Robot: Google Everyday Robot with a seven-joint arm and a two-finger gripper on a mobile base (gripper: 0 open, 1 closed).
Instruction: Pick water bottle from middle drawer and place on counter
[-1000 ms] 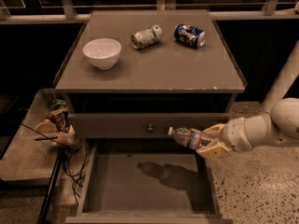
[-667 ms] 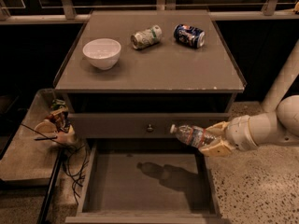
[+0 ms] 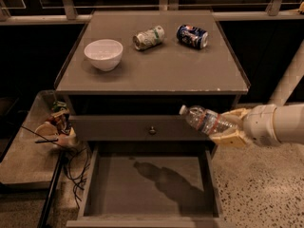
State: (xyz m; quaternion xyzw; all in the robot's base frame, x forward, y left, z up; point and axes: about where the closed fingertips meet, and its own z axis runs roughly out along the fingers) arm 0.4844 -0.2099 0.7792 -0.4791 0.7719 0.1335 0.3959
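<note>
We saw the water bottle (image 3: pixel 206 120) held in the air, lying nearly level with its white cap pointing left and slightly up. It hung in front of the right end of the closed drawer front (image 3: pixel 123 128), above the right side of the middle drawer (image 3: pixel 118 189) and below the edge of the bench (image 3: pixel 166 70). The pincer (image 3: pixel 227 126) was grasping the bottle around its base end, one pale yellow finger above and one below, with the white arm (image 3: pixel 280 124) reaching in from the right.

The middle drawer stood pulled out, and we saw only the dark shadow (image 3: pixel 166 179) of bottle and arm on its plain floor.

On the bench we counted three things: a white bowl (image 3: pixel 103 54) upright at the left, a green-white can (image 3: pixel 148 37) on its side near the middle back, and a blue can (image 3: pixel 192 35) on its side just to its right, the two cans apart from each other.

To the left of the cabinet we noted a low side tray (image 3: pixel 23 160) bearing small clutter (image 3: pixel 58 125), with dark cables (image 3: pixel 76 167) trailing down beside it. A speckled floor (image 3: pixel 259 184) lay at the right.
</note>
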